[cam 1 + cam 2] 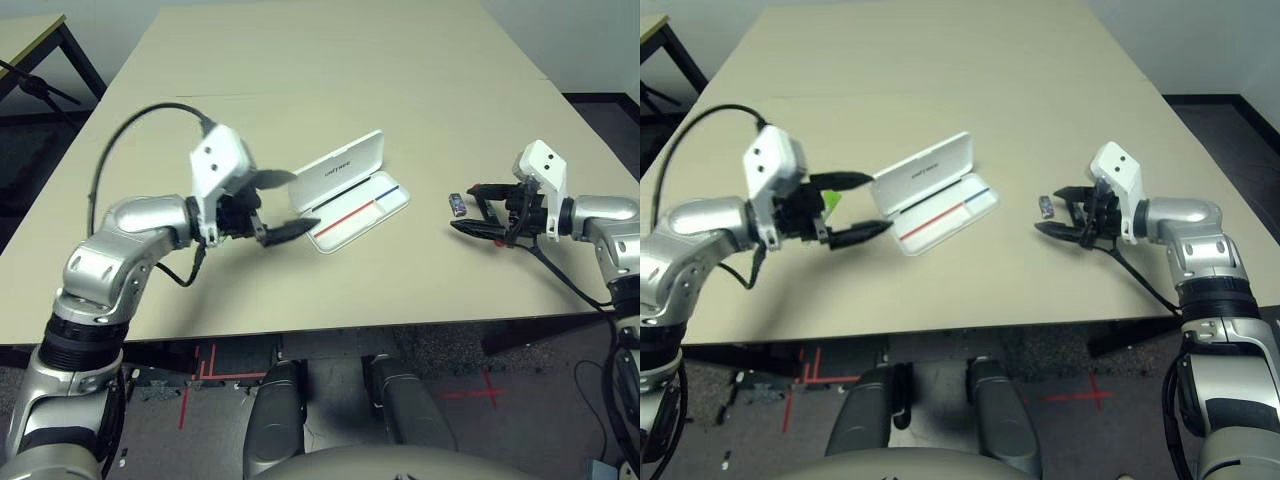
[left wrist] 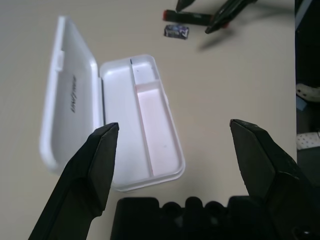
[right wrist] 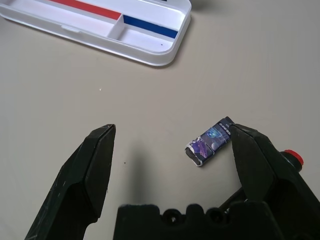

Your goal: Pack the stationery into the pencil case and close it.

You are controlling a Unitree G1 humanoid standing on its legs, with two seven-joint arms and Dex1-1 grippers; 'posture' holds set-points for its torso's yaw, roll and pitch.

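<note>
The white pencil case (image 1: 340, 165) lies open mid-table, lid tilted up, a red-and-blue line along its tray (image 3: 150, 42). My left gripper (image 1: 300, 200) hovers open just left of it, fingers pointing at the case and holding nothing. A lime-green marker (image 1: 832, 203) peeks out behind that gripper. To the right of the case lies a tiny blue-and-purple block (image 1: 457, 204). My right gripper (image 3: 171, 131) is open low over the table, and the block (image 3: 210, 141) lies beside one finger. A black marker with a red end (image 2: 192, 17) lies by the block, mostly hidden under that finger.
The beige table (image 1: 330, 70) stretches far back with wide bare room. Its front edge (image 1: 330, 325) runs just below both grippers. A black cable (image 1: 130, 125) loops over my left forearm. Another table's corner (image 1: 30, 45) stands at the far left.
</note>
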